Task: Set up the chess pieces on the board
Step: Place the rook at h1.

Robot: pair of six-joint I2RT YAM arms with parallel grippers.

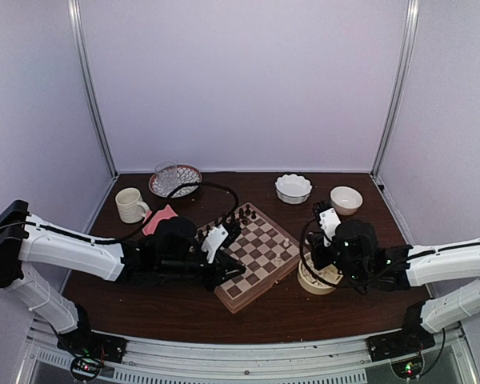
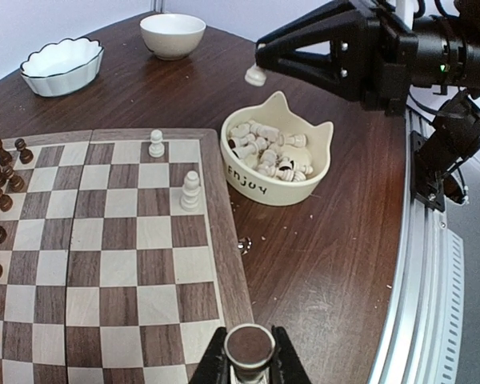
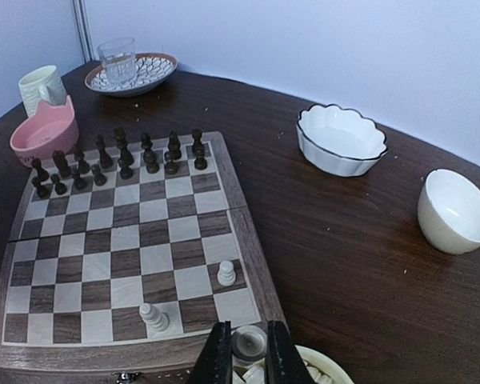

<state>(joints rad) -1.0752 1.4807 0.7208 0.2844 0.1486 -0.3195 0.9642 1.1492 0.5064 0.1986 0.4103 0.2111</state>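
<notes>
Dark wood counter (image 1: 344, 312), enclosed by pale walls. Board (image 1: 264, 256) lies mid-counter, turned at an angle, between the two arms. Past it, along the far edge: patterned plate (image 3: 132, 72) carrying a glass (image 3: 118, 58), scalloped white bowl (image 3: 340, 140), round white bowl (image 3: 456, 212). Mug (image 3: 40, 84) and pink bowl (image 3: 44, 132) sit together off the board's dark-piece side. Cat bowl (image 2: 276, 188), cream, marked "Enjoy", stands just beside the board's opposite rim, not touching it; loose cream pieces (image 2: 268, 148) are heaped inside. Dark pieces (image 3: 120, 160) stand upright in two rows along the board side away from the cat bowl. Two white pieces are upright on the board near the cat-bowl rim: the taller one (image 2: 156, 144) on the edge row, the shorter one (image 2: 191, 190) one row in, on separate squares. Middle squares bare. Left tool (image 2: 248, 364) is at the board's rim on the cat-bowl side, fingers clamped on one piece (image 2: 250, 346), its round pale-rimmed base facing the wrist camera. Right tool (image 3: 244, 352) is raised over the cat bowl, fingers closed on a cream piece (image 3: 248, 342), which is clear of the heap.
</notes>
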